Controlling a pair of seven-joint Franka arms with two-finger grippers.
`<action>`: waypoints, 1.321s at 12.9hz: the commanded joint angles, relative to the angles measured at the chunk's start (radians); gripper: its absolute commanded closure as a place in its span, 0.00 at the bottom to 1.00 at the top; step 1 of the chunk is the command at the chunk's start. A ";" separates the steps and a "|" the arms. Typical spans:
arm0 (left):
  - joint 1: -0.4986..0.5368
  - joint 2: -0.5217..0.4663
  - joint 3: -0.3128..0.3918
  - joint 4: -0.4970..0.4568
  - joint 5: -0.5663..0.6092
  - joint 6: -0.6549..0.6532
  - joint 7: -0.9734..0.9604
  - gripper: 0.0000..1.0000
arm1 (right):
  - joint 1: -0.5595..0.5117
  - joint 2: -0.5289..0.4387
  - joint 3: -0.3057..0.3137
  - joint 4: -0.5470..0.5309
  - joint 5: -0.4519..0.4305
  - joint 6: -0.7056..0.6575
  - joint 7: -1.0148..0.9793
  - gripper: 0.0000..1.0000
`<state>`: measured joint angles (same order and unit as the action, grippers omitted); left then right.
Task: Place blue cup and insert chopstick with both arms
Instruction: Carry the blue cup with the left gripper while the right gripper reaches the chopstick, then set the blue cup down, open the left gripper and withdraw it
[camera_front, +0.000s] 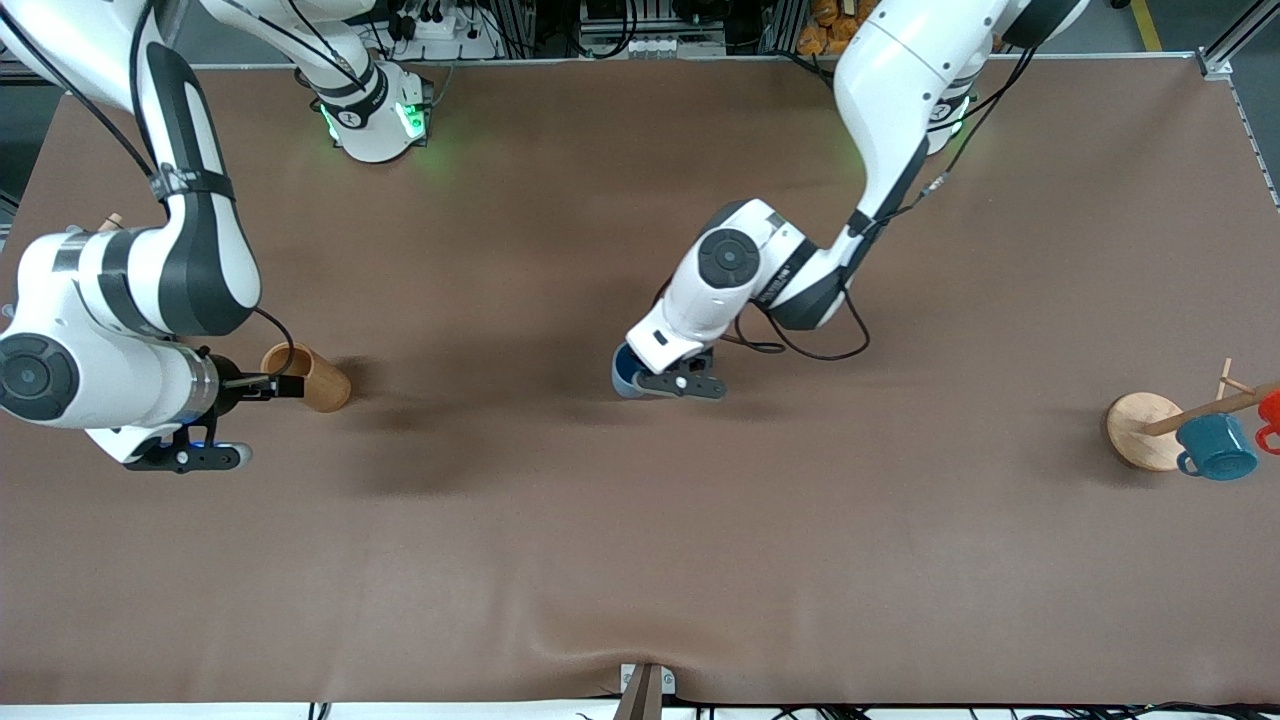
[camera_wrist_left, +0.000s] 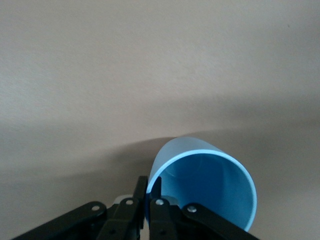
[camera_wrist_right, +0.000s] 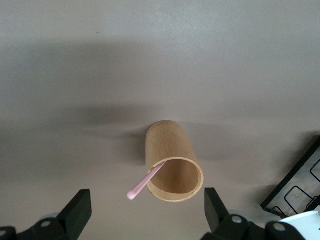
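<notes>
In the front view there are two arms and, on the table, one wooden cylinder (camera_front: 306, 376), one blue cup (camera_front: 626, 374) and one wooden stand (camera_front: 1146, 430) carrying one teal mug (camera_front: 1217, 447) and one red mug (camera_front: 1270, 413). No writing can be read. The left gripper (camera_front: 680, 385) is low at the middle of the table, at the blue cup. The right gripper (camera_front: 262, 385) is high above the wooden cylinder, toward the right arm's end of the table.

In the left wrist view the cup (camera_wrist_left: 205, 185) is empty, and the left fingers (camera_wrist_left: 159, 205) pinch its rim, one inside and one outside.

In the right wrist view one pink chopstick (camera_wrist_right: 145, 182) leans out of the wooden cylinder (camera_wrist_right: 172, 167). The right fingers (camera_wrist_right: 77, 210) are spread wide and hold nothing.
</notes>
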<state>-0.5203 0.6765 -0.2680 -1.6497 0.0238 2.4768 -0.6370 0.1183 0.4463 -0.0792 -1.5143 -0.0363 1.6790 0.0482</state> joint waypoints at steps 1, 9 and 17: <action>-0.026 0.017 0.024 0.025 0.028 -0.013 -0.041 1.00 | -0.009 0.026 0.007 -0.012 -0.014 0.010 0.028 0.00; -0.044 -0.089 0.041 0.154 0.045 -0.304 -0.082 0.00 | 0.011 0.026 0.009 -0.058 0.003 0.004 0.121 0.20; 0.236 -0.375 0.115 0.165 0.048 -0.528 -0.076 0.00 | 0.000 0.026 0.009 -0.055 0.004 0.010 0.125 0.80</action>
<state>-0.3411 0.3615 -0.1398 -1.4629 0.0478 2.0130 -0.7069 0.1242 0.4830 -0.0771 -1.5633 -0.0354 1.6909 0.1532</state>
